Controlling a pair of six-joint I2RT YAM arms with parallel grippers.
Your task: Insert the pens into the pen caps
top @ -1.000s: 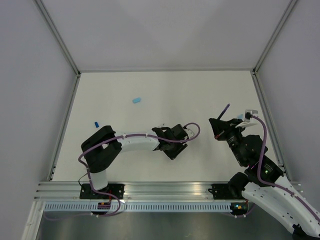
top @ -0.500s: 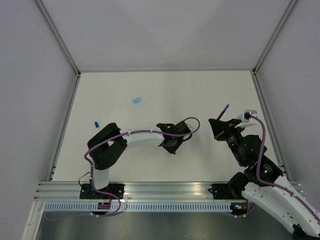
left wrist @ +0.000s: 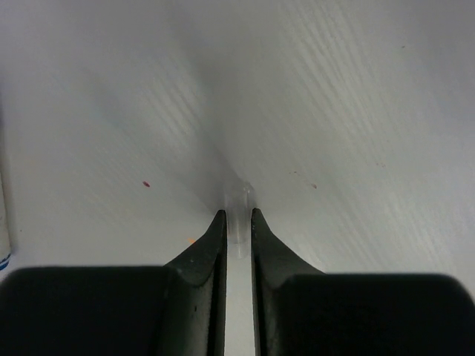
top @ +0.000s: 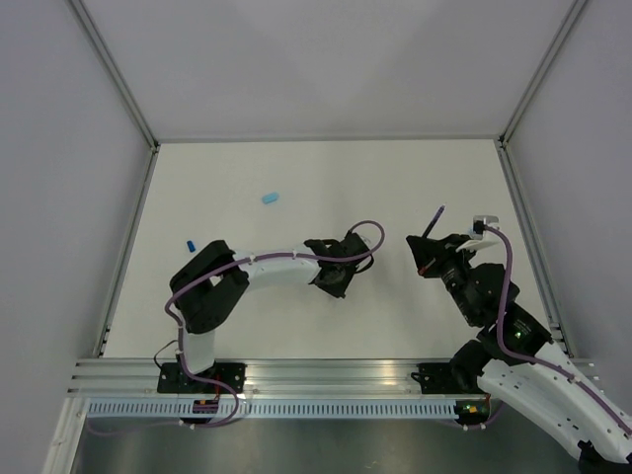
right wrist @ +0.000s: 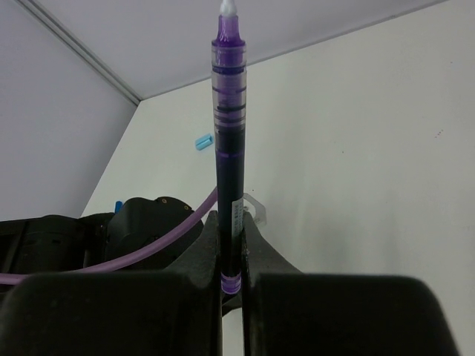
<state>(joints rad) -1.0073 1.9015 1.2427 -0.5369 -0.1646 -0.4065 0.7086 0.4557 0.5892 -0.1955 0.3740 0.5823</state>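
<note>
right gripper (right wrist: 231,222) clamped on purple pen (right wrist: 226,111) near right edge, tip out for insertion; left gripper (left wrist: 237,219) mid-table, jaws pinched on clear cap (left wrist: 240,194), probably to present it to the pen

Top view: bright, even, diffuse light from overhead, no hard shadows. Near blown-out white on table (top: 326,178); cooler grey-lilac on walls (top: 59,148). Faint soft shade only beneath left arm (top: 267,272) and right arm (top: 494,306). Dimmer along bottom rail (top: 316,380). Sharp throughout.

Left wrist view: softest of the three. Streaked, smeared, out-of-focus rendering of table; grey shade fanning out ahead of left gripper (left wrist: 237,216). Underexposed, near-black fingers (left wrist: 197,263), thin highlight along inner edges.

Right wrist view: crisp focus on pen (right wrist: 228,148), purple well rendered, small glare on barrel. Right gripper (right wrist: 232,222) dark, surface detail lost. Slightly soft background, light-blue pen cap (right wrist: 202,141) readable.
</note>
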